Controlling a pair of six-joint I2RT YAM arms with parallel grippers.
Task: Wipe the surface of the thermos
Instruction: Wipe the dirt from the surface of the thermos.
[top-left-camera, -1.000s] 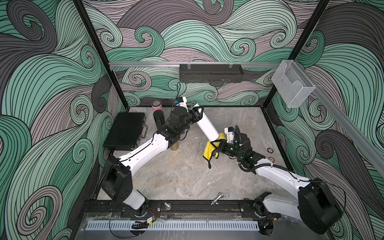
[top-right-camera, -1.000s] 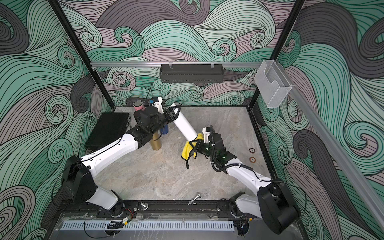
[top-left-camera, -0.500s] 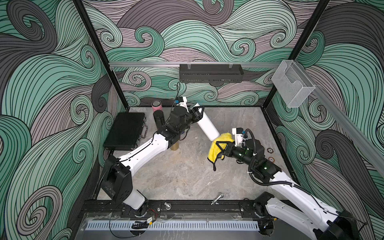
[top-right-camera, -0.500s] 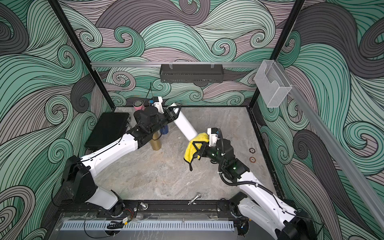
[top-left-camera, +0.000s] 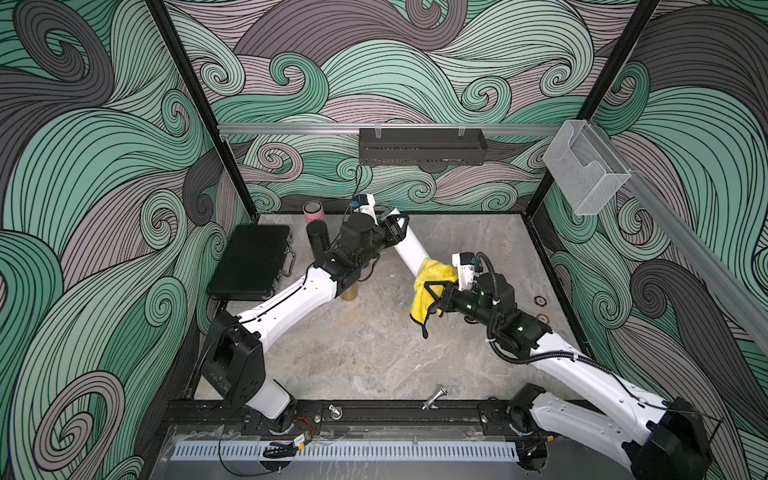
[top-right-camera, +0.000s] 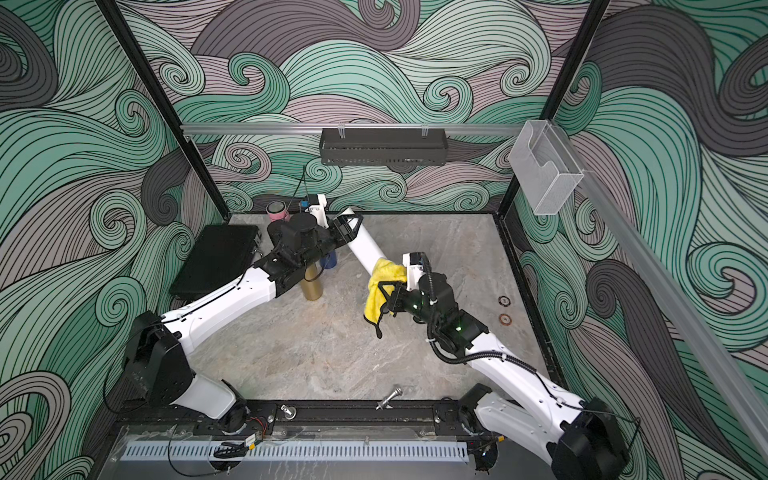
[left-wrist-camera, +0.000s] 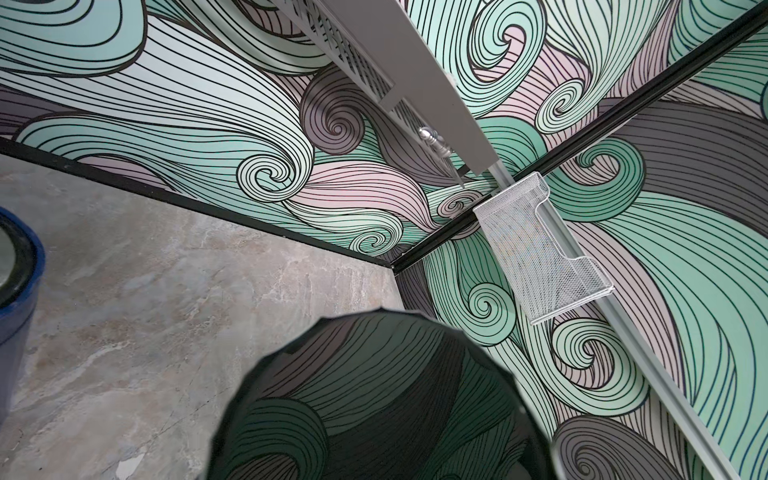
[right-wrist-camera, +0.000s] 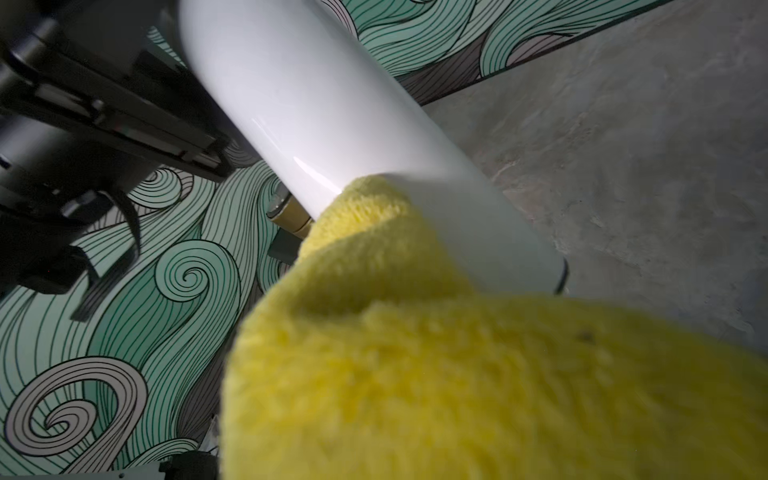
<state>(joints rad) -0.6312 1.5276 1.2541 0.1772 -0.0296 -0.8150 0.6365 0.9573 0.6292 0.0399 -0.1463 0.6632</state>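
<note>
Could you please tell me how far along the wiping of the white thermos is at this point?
Done: the left gripper holds the white thermos lifted and tilted, and the right gripper grips the yellow cloth. In hand: the cloth presses against the thermos's lower end. Left, probably: the bare stretch up toward the left gripper, and the sides the cloth is not touching.

Thermos (top-left-camera: 410, 248) tilted mid-table, cloth (top-left-camera: 432, 279) over its near end, case (top-left-camera: 253, 262) at left, two rings (top-left-camera: 539, 300) at right.

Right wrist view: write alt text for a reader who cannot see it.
A fluffy yellow cloth lies against the free end of a glossy white thermos, held tilted above a grey marbled tabletop.
</note>
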